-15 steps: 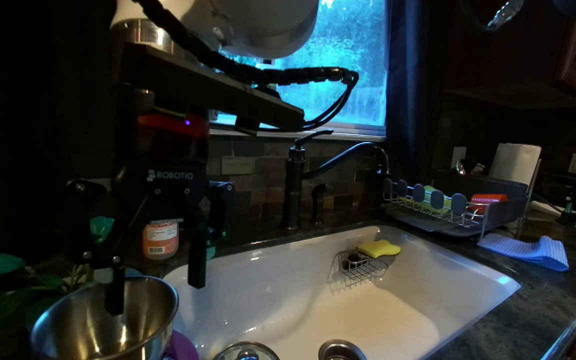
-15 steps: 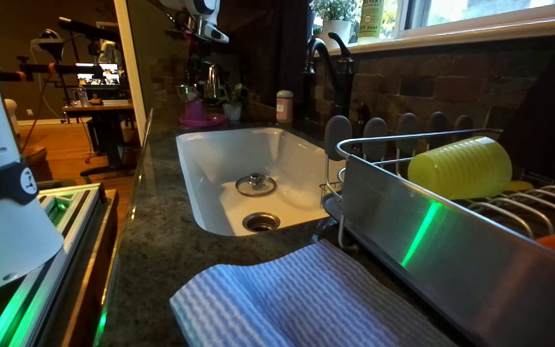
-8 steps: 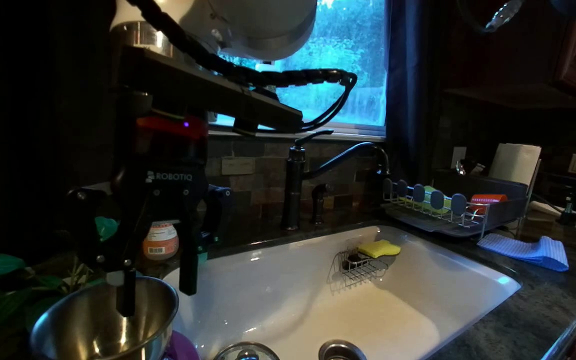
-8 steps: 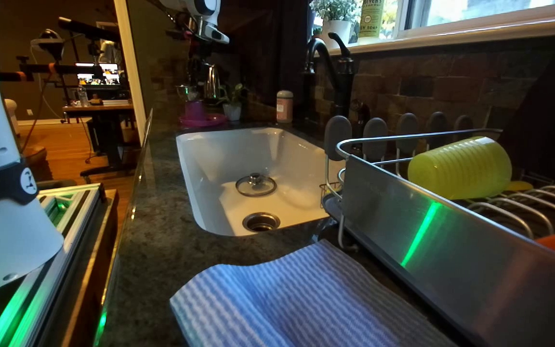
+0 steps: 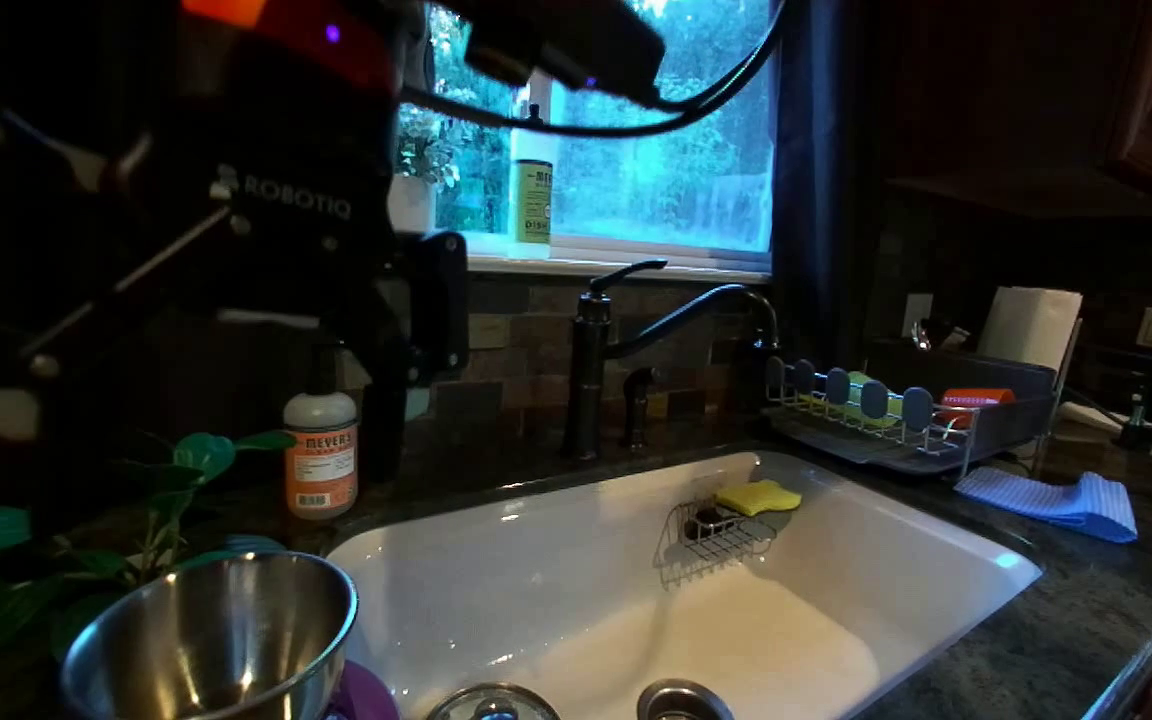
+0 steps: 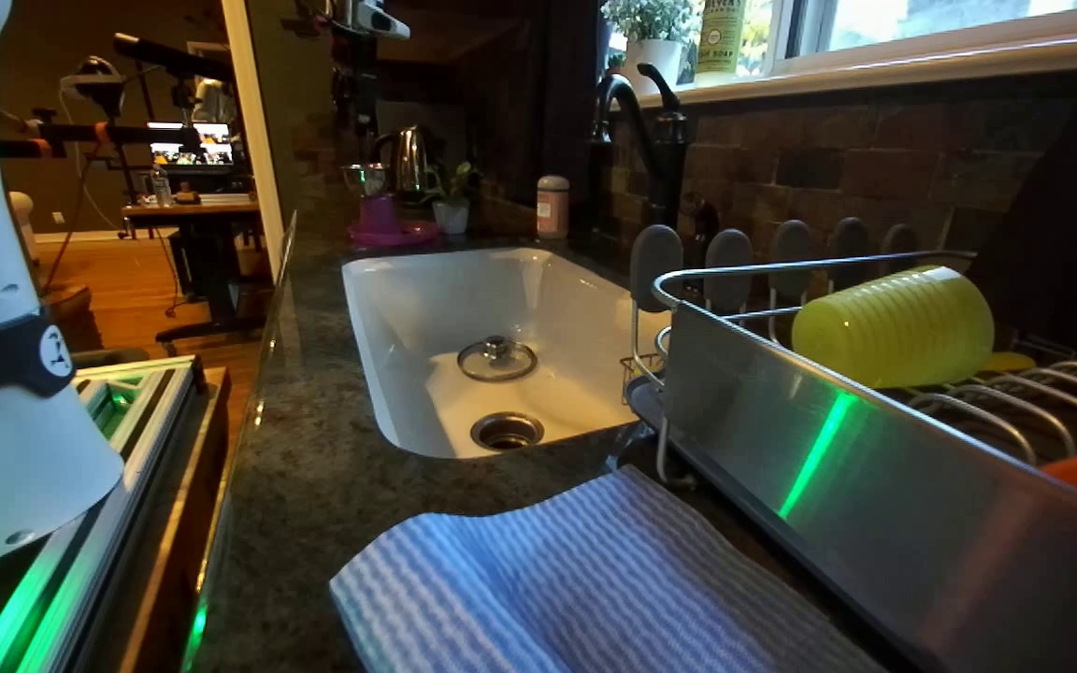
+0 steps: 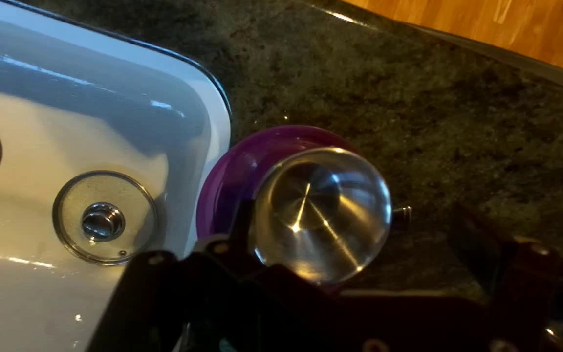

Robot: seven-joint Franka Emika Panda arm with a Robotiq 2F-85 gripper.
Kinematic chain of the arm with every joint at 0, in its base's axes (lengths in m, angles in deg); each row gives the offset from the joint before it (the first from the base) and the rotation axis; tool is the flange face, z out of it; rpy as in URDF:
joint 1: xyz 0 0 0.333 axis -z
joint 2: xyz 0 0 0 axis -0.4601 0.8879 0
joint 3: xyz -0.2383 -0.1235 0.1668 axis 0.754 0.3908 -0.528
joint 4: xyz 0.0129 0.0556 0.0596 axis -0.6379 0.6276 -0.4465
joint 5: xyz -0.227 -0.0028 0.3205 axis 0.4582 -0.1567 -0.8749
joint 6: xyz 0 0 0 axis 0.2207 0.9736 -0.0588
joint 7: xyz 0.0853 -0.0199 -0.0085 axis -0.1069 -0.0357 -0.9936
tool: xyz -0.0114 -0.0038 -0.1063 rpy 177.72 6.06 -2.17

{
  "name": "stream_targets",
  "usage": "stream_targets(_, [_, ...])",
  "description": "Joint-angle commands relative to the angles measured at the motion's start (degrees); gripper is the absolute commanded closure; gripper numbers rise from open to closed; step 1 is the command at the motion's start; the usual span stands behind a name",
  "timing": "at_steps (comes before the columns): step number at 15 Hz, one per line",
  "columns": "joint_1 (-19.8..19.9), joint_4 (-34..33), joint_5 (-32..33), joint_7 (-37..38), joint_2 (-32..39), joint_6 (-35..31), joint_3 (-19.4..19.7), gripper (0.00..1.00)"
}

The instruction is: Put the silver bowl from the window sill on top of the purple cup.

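Observation:
The silver bowl is upright and stands on top of the purple cup. The bowl also shows small in an exterior view and from above in the wrist view. The cup is mostly hidden under the bowl in the wrist view. My gripper is open and empty, above the bowl, with its dark fingers wide apart. It also shows raised over the bowl in an exterior view. The window sill runs along the foot of the window, and no silver bowl shows on it.
A purple plate lies under the cup, beside the white sink. A plant and an orange-labelled bottle stand behind the bowl. The dark faucet, dish rack and striped cloth are farther along.
My gripper has risen up out of the bowl and its fingers have spread wider. The bowl has kept its place on the cup.

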Motion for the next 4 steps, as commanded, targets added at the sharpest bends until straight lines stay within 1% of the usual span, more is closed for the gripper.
stream_targets(1, [-2.44, 10.38, 3.67, 10.57, -10.77, -4.76, 1.3, 0.0])
stream_targets(2, [-1.15, 2.33, 1.79, 5.32, -3.85, -0.64, 0.15, 0.0])
stream_targets(4, [-1.23, 3.2, 2.12, 6.06, -5.74, -0.79, -0.21, 0.01])
